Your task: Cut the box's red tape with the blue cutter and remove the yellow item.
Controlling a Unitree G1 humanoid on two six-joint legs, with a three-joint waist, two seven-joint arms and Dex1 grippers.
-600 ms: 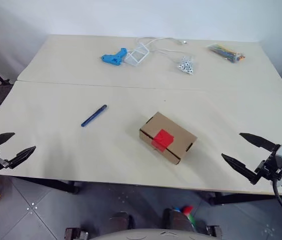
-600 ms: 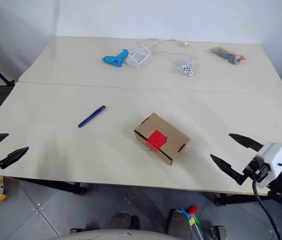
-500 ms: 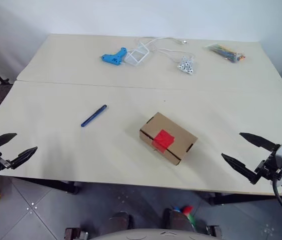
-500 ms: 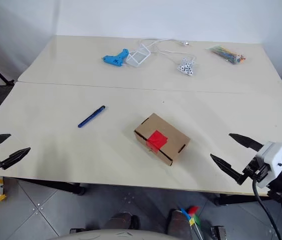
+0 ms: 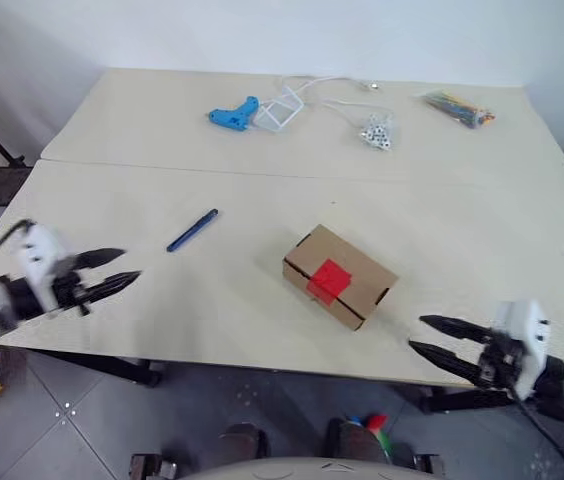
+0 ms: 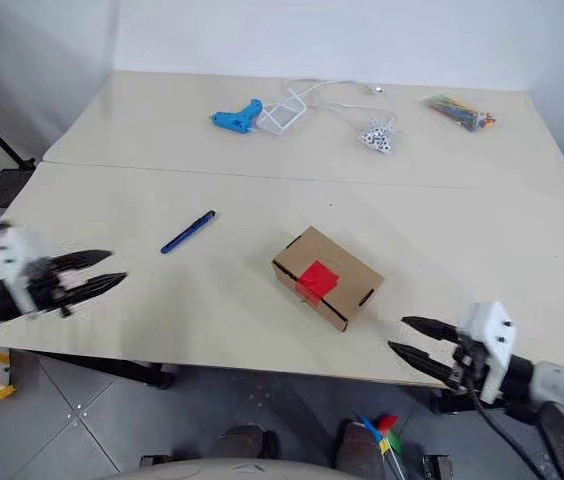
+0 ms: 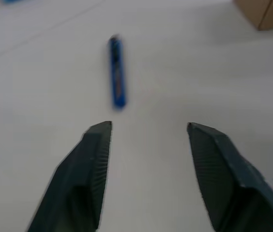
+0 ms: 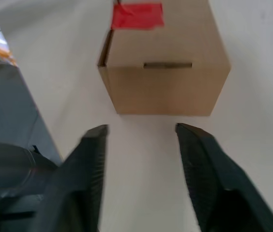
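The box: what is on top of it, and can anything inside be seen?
A red tape patch sits on the box, lapping over its top edge and holding the flaps shut. The closed cardboard hides the inside, so no contents can be seen; the end wall shows just a narrow dark slot.

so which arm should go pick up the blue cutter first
Likely the left. The left gripper is open, aimed at the blue cutter. The right gripper faces the box instead.
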